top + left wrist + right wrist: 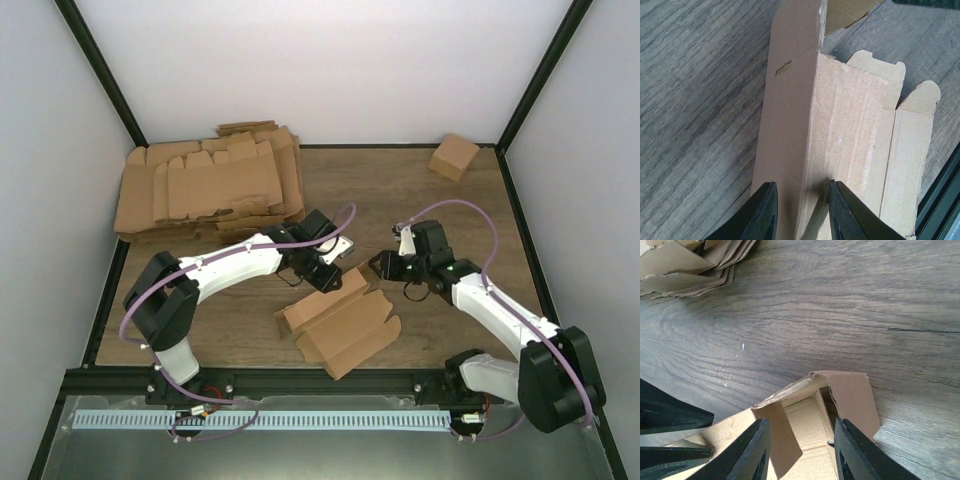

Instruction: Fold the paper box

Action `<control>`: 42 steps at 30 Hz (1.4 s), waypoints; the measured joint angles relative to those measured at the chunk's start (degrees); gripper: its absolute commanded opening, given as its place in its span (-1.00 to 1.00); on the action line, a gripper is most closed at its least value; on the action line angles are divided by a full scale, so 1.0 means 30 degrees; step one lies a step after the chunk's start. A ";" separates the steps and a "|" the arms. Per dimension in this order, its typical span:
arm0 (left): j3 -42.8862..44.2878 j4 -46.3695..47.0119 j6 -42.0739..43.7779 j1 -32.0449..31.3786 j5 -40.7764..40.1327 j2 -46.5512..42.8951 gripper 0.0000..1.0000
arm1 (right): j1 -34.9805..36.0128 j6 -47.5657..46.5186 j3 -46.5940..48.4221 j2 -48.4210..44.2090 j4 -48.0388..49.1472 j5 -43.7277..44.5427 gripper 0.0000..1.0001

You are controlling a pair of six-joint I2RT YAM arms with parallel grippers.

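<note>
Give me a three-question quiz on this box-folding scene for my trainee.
1. True or false: the paper box lies on the stack of cardboard blanks.
2. The small carton stands: A) at the far right corner of the table; B) between the arms; C) on the stack.
3. Which has its fingers at the paper box: left pincer, right pincer, or both?
Key: 1 false, it lies on the table near the arms; 2 A; 3 both.
</note>
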 measured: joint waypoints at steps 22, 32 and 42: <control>0.0000 0.0007 -0.0015 0.0000 0.0073 0.0000 -0.39 | -0.4124 0.0736 0.2098 0.2834 0.1013 -0.2579 0.22; 0.0000 0.0022 -0.0051 0.0000 0.0153 0.0036 -0.39 | -0.4124 0.0954 0.3504 0.7235 0.2237 -0.5690 0.25; 0.0000 0.0211 -0.0532 0.0000 0.0146 0.0066 -0.39 | -0.4138 0.1122 0.1501 0.7096 0.2652 -0.7045 0.25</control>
